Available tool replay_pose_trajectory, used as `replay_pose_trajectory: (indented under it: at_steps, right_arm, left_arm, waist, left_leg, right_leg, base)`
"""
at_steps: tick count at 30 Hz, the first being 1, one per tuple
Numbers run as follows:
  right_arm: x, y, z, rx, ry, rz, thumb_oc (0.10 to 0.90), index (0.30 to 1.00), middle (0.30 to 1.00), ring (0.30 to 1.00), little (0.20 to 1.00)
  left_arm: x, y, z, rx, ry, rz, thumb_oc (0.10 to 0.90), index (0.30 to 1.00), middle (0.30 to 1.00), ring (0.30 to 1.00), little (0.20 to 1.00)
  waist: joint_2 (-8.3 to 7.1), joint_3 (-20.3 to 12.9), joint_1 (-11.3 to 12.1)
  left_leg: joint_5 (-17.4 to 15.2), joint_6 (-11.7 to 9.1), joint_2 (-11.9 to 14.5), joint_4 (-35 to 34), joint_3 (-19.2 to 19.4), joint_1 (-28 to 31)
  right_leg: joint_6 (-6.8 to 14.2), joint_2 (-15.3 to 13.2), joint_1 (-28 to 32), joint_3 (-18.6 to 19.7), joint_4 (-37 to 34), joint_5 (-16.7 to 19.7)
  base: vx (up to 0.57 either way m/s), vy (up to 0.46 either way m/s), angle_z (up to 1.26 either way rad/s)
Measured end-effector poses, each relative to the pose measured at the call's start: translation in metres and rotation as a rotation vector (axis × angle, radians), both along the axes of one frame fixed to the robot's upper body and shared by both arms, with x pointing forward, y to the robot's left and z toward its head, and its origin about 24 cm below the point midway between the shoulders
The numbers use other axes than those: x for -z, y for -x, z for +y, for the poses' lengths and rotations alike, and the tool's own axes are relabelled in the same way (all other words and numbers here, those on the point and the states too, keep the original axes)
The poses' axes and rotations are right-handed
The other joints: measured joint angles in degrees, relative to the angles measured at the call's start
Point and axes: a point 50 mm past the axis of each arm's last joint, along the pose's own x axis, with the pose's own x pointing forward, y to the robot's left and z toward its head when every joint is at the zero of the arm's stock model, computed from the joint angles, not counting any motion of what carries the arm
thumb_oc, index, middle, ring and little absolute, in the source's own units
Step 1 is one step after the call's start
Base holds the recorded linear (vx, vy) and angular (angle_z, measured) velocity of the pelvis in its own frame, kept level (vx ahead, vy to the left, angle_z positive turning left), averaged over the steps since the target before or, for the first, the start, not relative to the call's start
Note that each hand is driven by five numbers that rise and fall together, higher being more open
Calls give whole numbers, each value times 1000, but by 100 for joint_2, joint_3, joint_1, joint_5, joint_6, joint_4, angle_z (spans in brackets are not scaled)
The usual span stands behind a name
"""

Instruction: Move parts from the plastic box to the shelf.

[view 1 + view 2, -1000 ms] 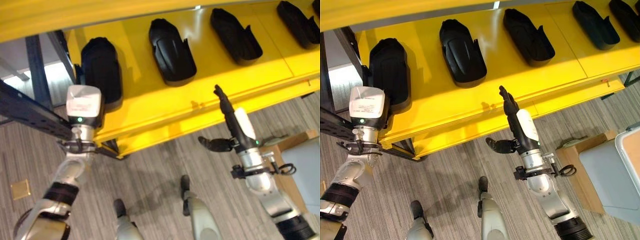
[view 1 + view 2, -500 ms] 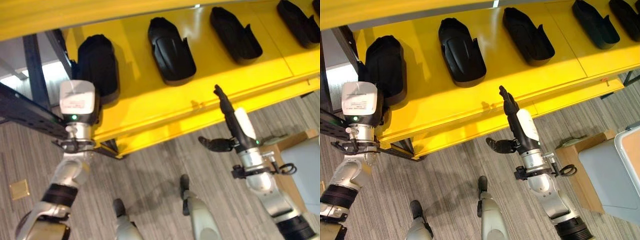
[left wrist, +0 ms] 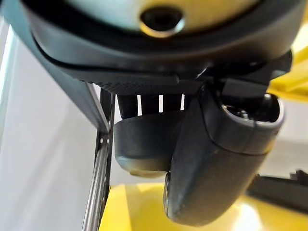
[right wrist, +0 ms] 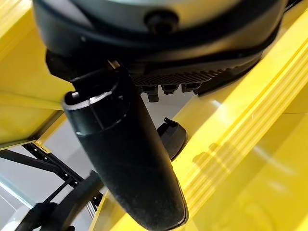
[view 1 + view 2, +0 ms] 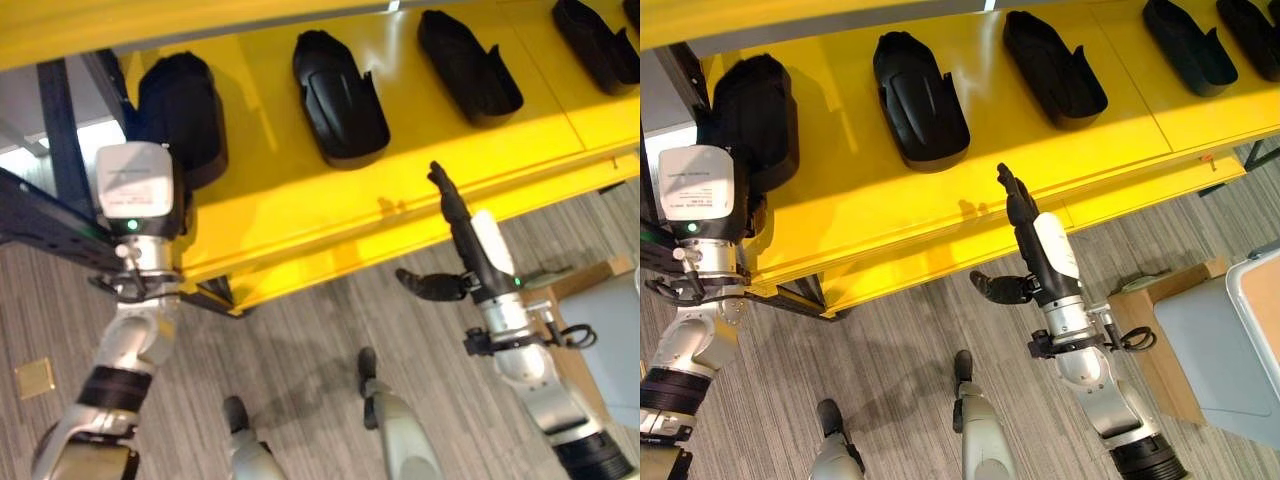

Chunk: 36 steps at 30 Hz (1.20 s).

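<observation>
Your left robot hand point(image 5: 135, 190) is reaching up at the left end of the yellow shelf point(image 5: 330, 200), holding the black part point(image 5: 183, 115) there, probably to seat it in line with the other parts. Your right robot hand point(image 5: 462, 240) is waiting just off the shelf's front edge, fingers straight, thumb out, holding nothing. Four more parts point(image 5: 338, 100) are lying spaced along the shelf toward its right end.
</observation>
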Motion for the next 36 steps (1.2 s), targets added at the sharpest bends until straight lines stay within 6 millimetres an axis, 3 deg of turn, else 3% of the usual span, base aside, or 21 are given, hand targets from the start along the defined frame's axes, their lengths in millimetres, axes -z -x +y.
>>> replay_pose_trajectory:
  at_steps: [19, 25, 36]
  right_arm:
    - [1, 0, 0, 1, 1, 2, 900, 1000, 1000, 1000, 1000]
    - [1, 1, -1, 3, 2, 4, 900, 1000, 1000, 1000, 1000]
    - [4, 3, -6, 27, 0, 17, 900, 1000, 1000, 1000, 1000]
  left_arm:
    - [-7, 3, -1, -5, 0, -43, 400, 300, 300, 300, 300]
    - [9, -2, 5, -34, -4, 32, 400, 300, 300, 300, 300]
    - [19, -5, 8, -51, -6, 81, 400, 300, 300, 300, 300]
  waist:
    - [1, 0, -3]
    - [5, -3, -13]
    - [6, -3, -28]
  left_leg:
    - [9, -16, 3, 38, -12, -37]
    - [-24, 28, 10, 74, 2, -85]
    - [0, -13, 16, 107, -4, -164]
  right_leg:
    - [-2, -1, -18, -3, 18, 0]
    - [-23, 0, -110, 28, 97, -15]
    - [-40, 1, -208, 31, 163, -29]
  base:
    - [0, 0, 0]
    - [2, 0, -1]
    - [0, 0, 0]
